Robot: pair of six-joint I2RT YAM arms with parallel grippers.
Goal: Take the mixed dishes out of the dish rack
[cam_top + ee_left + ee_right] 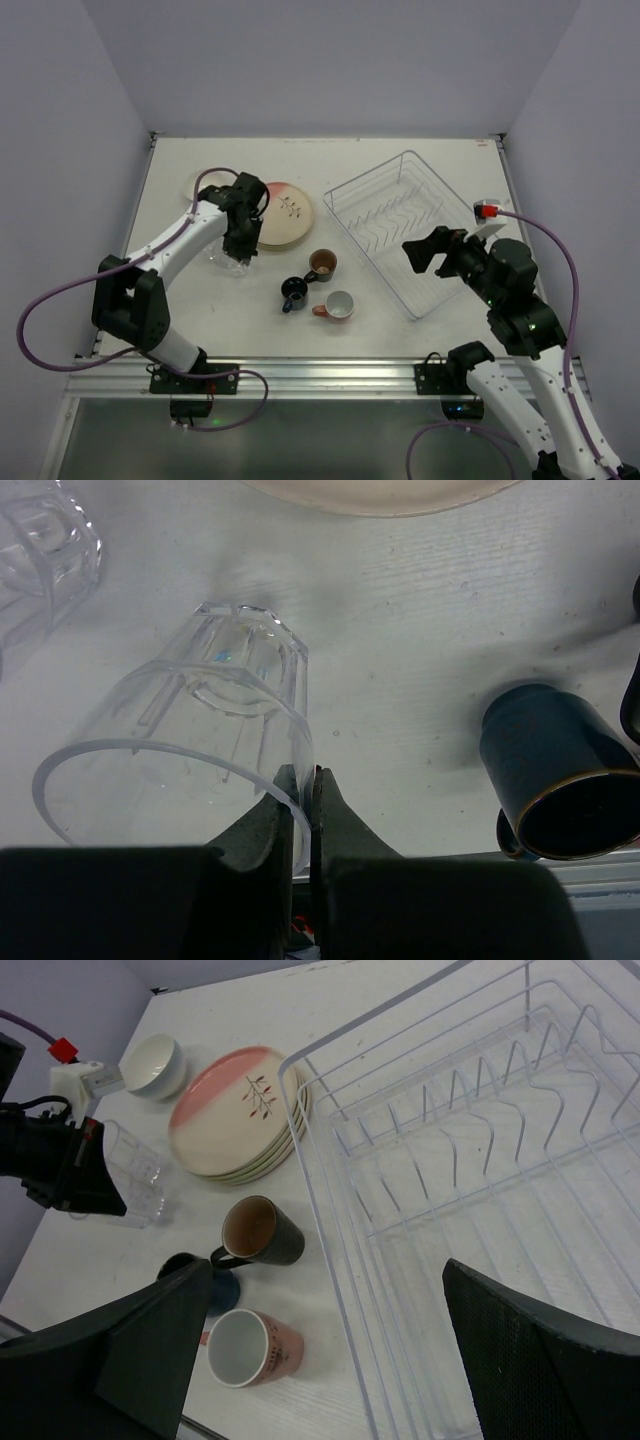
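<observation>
The dish rack (395, 215) looks empty, so the left gripper (300, 802), clamped on the rim of a tilted clear glass (190, 730), must stand it and release; the right gripper (325, 1310) gapes idle.

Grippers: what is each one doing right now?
Left gripper: closed on the rim of a clear glass.
Right gripper: open, holding nothing.

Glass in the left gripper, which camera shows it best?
Left wrist. The glass fills that view, its rim pinched by the left gripper, with its walls and base plain to see. Top external shows only a faint clear patch under the gripper. Right wrist shows it small and faint beside the gripper.
</observation>
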